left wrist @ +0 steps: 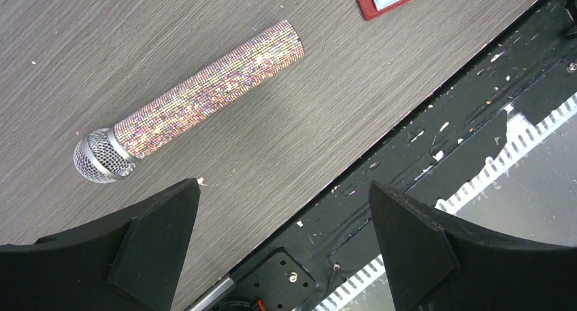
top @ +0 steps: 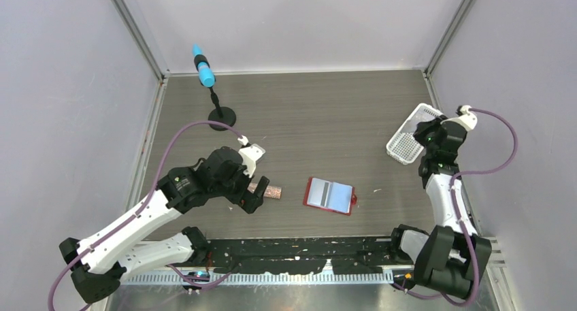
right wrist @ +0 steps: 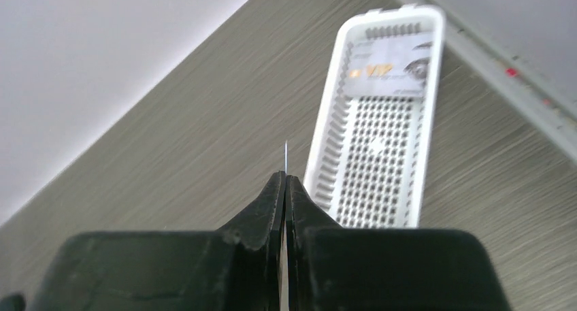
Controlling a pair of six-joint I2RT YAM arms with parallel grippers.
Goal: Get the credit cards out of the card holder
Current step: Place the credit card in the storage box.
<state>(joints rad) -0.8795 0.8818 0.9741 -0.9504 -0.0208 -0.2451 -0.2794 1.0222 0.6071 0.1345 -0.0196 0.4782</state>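
The card holder (top: 329, 195) is lying open and face up on the table (top: 320, 120). Its long axis is running left to right, with the right end tipping slightly toward my bases. Its pale blue inside with a grey stripe is showing, and a small red tab is sticking out at its right edge.

My left gripper (left wrist: 284, 187) is hovering to the left of the card holder, jaws spread wide and grasping nothing. A glittery microphone (left wrist: 204, 96) is lying there too, its handle end pointing toward the card holder and its mesh head pointing away.

My right gripper (right wrist: 285, 178) is hanging well to the right of the card holder and farther back, clenched on a credit card (right wrist: 286, 154) that is showing only as a thin pale edge between the tips. A white perforated basket (right wrist: 326, 168) is sitting out there as well, with a VIP card (right wrist: 388, 69) lying flat at its far end.
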